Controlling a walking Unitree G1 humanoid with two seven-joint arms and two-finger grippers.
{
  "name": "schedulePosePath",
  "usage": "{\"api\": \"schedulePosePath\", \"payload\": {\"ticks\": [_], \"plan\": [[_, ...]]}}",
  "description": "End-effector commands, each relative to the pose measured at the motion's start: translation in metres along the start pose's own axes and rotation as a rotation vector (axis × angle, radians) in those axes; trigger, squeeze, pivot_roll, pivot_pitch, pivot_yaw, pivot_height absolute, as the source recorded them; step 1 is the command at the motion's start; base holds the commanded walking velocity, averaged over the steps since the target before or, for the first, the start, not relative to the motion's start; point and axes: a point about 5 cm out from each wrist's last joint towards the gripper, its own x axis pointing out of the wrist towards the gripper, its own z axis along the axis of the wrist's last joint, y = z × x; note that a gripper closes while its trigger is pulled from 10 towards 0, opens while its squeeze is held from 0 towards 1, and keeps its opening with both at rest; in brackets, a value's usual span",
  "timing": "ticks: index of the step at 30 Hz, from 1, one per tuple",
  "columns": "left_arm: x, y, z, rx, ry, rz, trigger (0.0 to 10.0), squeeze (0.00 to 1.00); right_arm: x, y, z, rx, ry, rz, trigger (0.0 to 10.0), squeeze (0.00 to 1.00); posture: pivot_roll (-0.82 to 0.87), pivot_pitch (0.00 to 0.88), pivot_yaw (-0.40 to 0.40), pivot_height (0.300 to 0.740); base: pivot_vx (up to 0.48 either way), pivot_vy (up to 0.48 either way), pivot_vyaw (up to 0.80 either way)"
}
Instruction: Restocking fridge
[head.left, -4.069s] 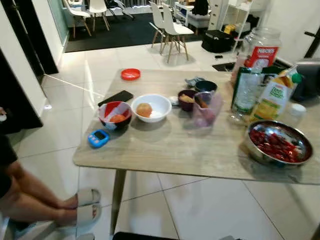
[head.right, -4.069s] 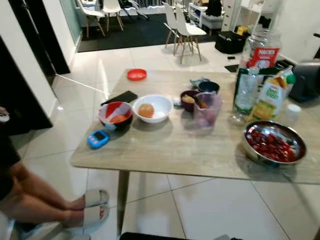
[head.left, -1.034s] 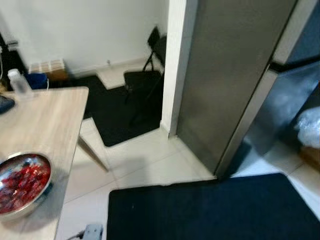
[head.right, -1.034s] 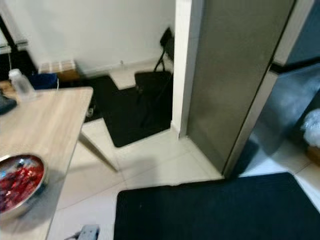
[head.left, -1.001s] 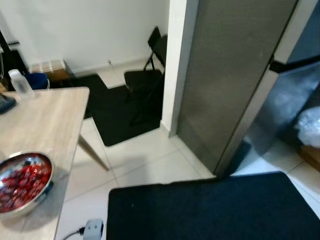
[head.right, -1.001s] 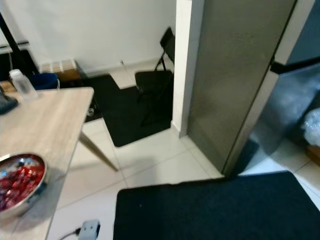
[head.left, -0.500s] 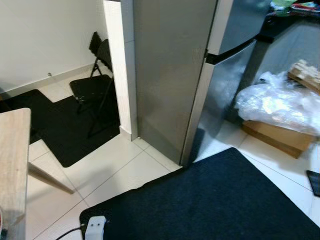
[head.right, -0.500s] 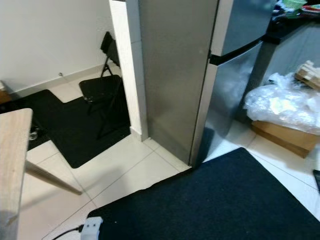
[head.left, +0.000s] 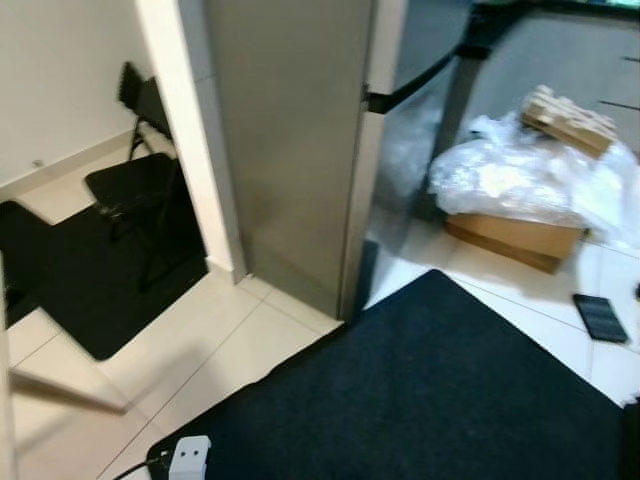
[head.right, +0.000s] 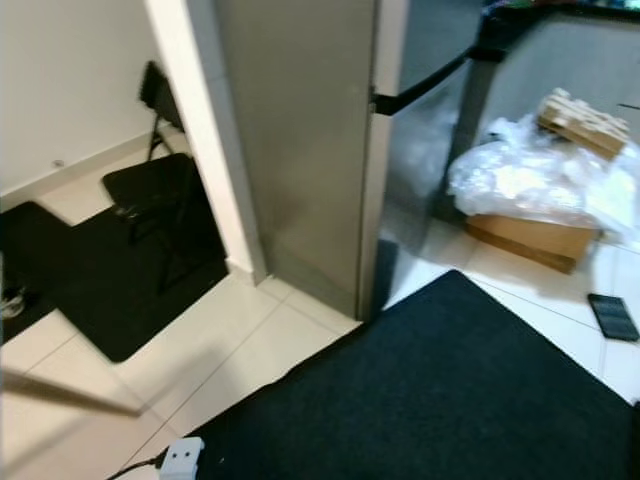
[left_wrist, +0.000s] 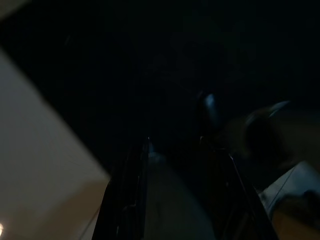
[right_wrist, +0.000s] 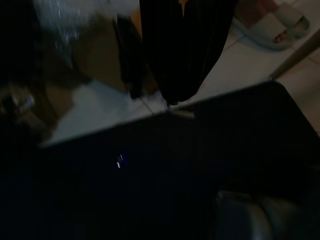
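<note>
A tall steel fridge (head.left: 290, 150) stands ahead with its doors closed and a black handle (head.left: 415, 85) across the front. Its grey side faces me, and the front slants away to the right. In the dark left wrist view my left gripper (left_wrist: 175, 125) hangs over the floor, with its two black fingers (left_wrist: 127, 200) apart and nothing between them. My right gripper (right_wrist: 172, 100) hangs low over the black mat (right_wrist: 150, 175), its fingers (right_wrist: 180, 50) pressed together and empty.
A black mat (head.left: 430, 400) covers the floor before the fridge. A white pillar (head.left: 185, 130) and a folding black chair (head.left: 135, 170) stand to its left. A cardboard box with plastic wrap (head.left: 520, 190), a phone (head.left: 600, 317), a white part of my own body. A person's slippered foot (right_wrist: 280, 25).
The camera has swung further right: the table has slid out at the left, the fridge front has moved toward the middle, and the box and phone have come further into view.
</note>
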Motion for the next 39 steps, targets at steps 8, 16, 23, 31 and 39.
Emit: {"api": "schedulePosePath", "payload": {"ticks": [8, 16, 23, 31, 39], "plan": [[0.003, 0.0, 0.018, 0.059, -0.059, 0.007, 10.0, 0.0, 0.0, 0.0, 0.014, -0.025, -0.042, -0.001, 10.0, 0.0, -0.03, 0.0, 0.022, 0.74, 0.0, 0.0, -0.61], [0.002, 0.005, 0.059, 0.21, -0.176, -0.002, 10.0, 0.0, 0.001, 0.006, 0.022, -0.045, -0.062, 0.013, 10.0, 0.0, -0.02, 0.0, 0.05, 0.74, 0.0, 0.0, 0.0], [0.001, -0.016, 0.107, 0.541, -0.346, -0.117, 10.0, 0.0, 0.001, 0.003, 0.017, -0.001, -0.052, -0.008, 10.0, 0.0, -0.03, 0.0, 0.07, 0.74, 0.0, 0.0, 0.0], [-0.011, -0.066, 0.148, 1.033, -0.596, -0.279, 10.0, 0.0, 0.001, 0.014, 0.016, -0.009, -0.045, 0.018, 10.0, 0.0, 0.0, 0.0, 0.069, 0.74, 0.0, 0.0, 0.0], [-0.045, -0.104, 0.191, 1.447, -0.944, -0.274, 10.0, 0.0, 0.001, 0.011, 0.019, -0.008, -0.054, 0.018, 10.0, 0.0, 0.02, 0.0, 0.056, 0.74, 0.0, 0.0, 0.0]]}}
